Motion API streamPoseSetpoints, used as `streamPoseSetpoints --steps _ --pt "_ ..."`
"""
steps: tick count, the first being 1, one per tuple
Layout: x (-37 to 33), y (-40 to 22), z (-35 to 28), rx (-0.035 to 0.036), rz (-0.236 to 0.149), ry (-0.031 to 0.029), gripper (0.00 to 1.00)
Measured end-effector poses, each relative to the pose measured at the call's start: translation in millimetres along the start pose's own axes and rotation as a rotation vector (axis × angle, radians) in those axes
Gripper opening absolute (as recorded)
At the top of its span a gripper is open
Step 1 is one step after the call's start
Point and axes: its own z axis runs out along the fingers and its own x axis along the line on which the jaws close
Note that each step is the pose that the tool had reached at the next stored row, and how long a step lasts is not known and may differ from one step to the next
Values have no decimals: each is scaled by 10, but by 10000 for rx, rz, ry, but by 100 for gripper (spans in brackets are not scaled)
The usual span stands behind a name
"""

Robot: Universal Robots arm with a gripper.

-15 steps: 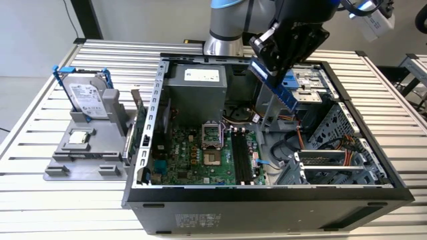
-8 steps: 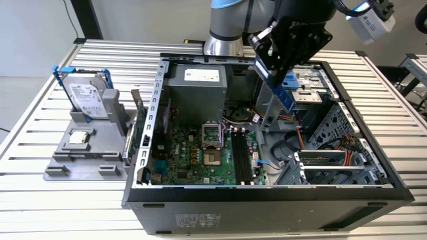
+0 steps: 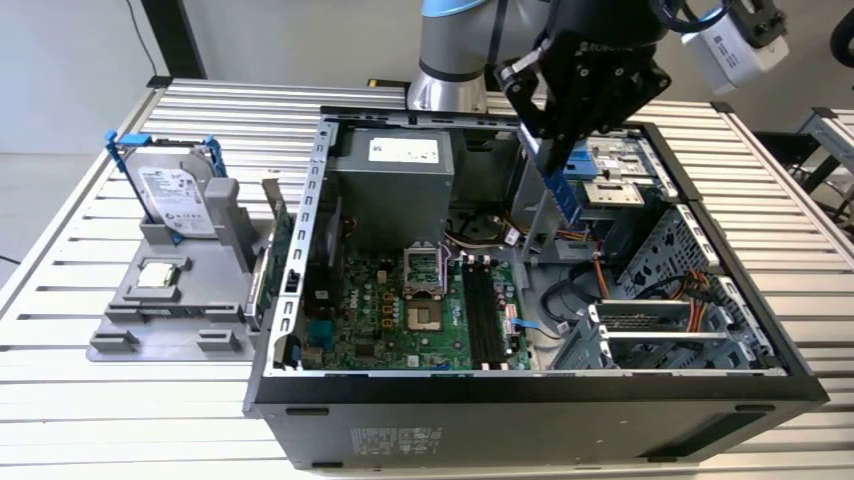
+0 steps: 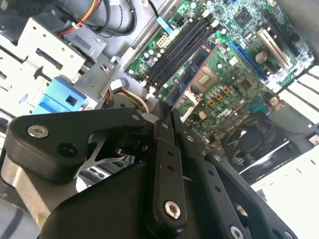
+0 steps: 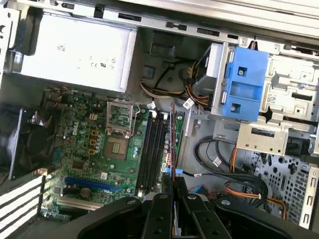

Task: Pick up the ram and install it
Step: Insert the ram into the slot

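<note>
- Closest up in both wrist views, the gripper (image 4: pixel 167 113) is seen with its black fingers pressed together partway along the ram (image 4: pixel 192 73), so the stick is pinched edge-on.
- From the exterior view, the ram (image 3: pixel 561 190) is hung below the gripper (image 3: pixel 539 148), up over the open case (image 3: pixel 320 200), a bit tilted and clear of the board.
- In the first wrist view the ram (image 5: pixel 173 144) is held lengthwise along the slots (image 5: pixel 152 149), about over the outermost one. No contact can be made out.
- All the slots look empty as far as can be told. The latches can't be judged.
- The pickup half can be called done, since the stick is off its holder and in the grip. The install half isn't, as nothing is seated or pressed in yet.
- Over on the exterior view's left, a drive (image 3: pixel 174 195) and a chip (image 3: pixel 160 272) are parked on a grey holder (image 3: pixel 127 305) on the worktop (image 3: pixel 80 420), well apart from the case interior.
</note>
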Motion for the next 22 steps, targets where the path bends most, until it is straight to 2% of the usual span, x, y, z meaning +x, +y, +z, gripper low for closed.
streamPoseSetpoints --steps 17,19,22 --pt "0 0 4 38 3005 -118 0" --pt "0 0 4 39 3153 -124 0" --pt "-6 0 9 37 3064 -122 0"
